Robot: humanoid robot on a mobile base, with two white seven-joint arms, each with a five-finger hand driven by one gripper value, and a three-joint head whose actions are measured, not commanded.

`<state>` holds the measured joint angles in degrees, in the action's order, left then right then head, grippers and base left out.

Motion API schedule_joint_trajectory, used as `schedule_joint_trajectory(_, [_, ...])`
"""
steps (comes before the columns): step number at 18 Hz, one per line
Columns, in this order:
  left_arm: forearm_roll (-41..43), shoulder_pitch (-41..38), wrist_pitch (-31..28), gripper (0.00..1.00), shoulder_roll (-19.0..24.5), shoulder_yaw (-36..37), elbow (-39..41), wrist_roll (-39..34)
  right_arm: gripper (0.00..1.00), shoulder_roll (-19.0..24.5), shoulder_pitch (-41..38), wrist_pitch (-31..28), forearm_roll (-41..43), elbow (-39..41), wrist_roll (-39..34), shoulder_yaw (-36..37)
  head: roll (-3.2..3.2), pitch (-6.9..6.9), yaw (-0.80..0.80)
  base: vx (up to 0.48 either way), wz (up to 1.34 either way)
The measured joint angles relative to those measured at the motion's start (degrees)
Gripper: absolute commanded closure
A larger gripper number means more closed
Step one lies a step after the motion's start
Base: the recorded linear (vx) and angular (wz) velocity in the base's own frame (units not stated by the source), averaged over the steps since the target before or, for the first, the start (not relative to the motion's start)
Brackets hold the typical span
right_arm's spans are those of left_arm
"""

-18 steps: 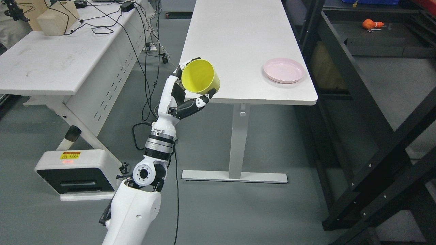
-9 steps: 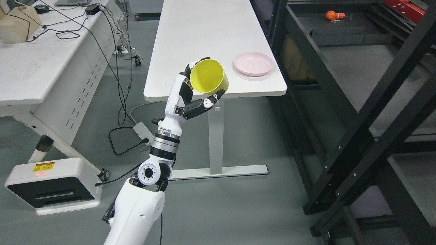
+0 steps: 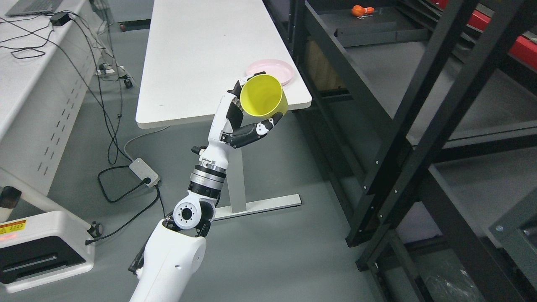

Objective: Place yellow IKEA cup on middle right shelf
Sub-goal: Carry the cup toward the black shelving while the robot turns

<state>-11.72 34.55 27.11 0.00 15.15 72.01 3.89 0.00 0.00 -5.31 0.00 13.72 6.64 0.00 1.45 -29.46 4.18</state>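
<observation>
Yellow IKEA cup (image 3: 263, 95) sits clamped in our left hand (image 3: 243, 121), raised in the air in front of the near end of the white table (image 3: 197, 63), with its open mouth tilted toward the camera. We see the fingers (image 3: 256, 129) curling under the cup's wall, while others wrap around the rim's far side. Behind the cup, a pink plate (image 3: 272, 69) lies at the table's near right corner. The black shelving unit (image 3: 402, 126) stands to the right, well apart from the cup; an orange object (image 3: 360, 10) rests on a far shelf.

We judge the cup to be light, rigid plastic with a smooth, somewhat slippery wall. It is unlikely to break but is easily knocked over once released. Holding it across the wall near the rim, as shown, suits it; a tilted cup must be righted before it is set on the shelf board. Our right hand does not appear in this view.
</observation>
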Motion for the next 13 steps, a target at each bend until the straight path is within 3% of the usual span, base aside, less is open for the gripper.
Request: schedule_joint_trajectory(13, [-1.04,-0.14,0.9,1.0,0.0,4.49,0.23,-0.26,0.01,0.0,-0.01,0.0,0.0,0.0,0.0,0.0,0.0,0.0,0.0,-0.075,-0.36])
